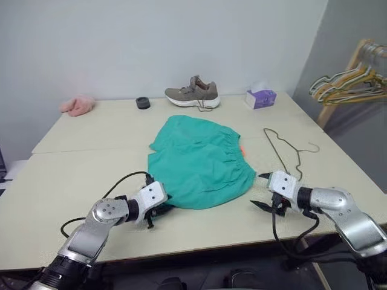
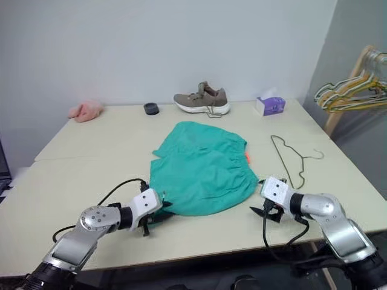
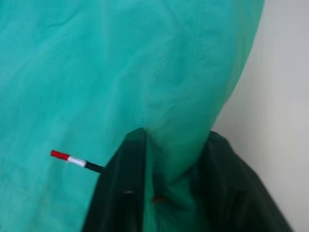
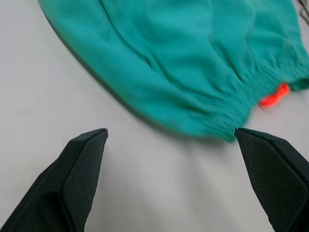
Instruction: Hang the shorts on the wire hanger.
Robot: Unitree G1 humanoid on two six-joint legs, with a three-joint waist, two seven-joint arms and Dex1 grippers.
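left wrist view: left gripper pinching a fold at the near edge of the shorts, which lie flat mid-table. right gripper spread wide, just short of the waistband corner. wire hanger untouched beside them. step: securing the shorts; next, right jaws likely close on waistband.
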